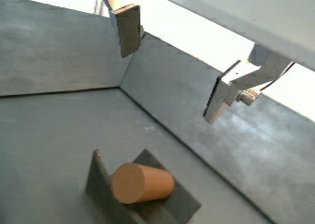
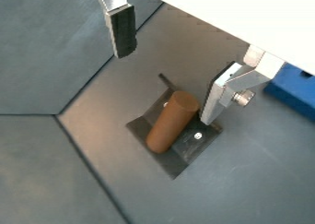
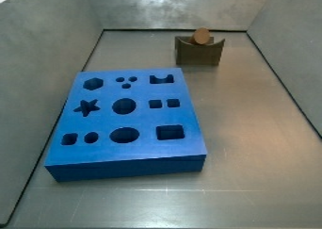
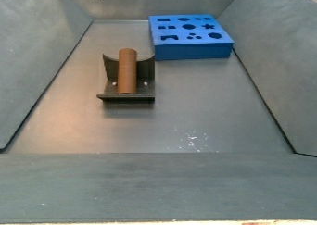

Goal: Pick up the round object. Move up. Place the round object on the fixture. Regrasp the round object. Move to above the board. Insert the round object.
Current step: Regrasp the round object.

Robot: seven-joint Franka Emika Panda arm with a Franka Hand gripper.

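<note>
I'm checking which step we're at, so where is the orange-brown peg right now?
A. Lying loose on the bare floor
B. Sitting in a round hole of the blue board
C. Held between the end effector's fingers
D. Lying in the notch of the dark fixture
D: the peg lies in the notch of the fixture, while the end effector hangs open and empty above it, well apart from the board.

Gripper (image 1: 172, 66) seen in both wrist views (image 2: 167, 66), jaws spread wide with nothing between them. The two fingers are flat silver plates with dark pads, one finger (image 1: 128, 32) set well apart from its partner (image 1: 223, 94); the same pair appears in a wrist view as a dark-padded plate (image 2: 121, 29) and a silver plate (image 2: 222, 97). Neither side view shows the arm or gripper.
</note>
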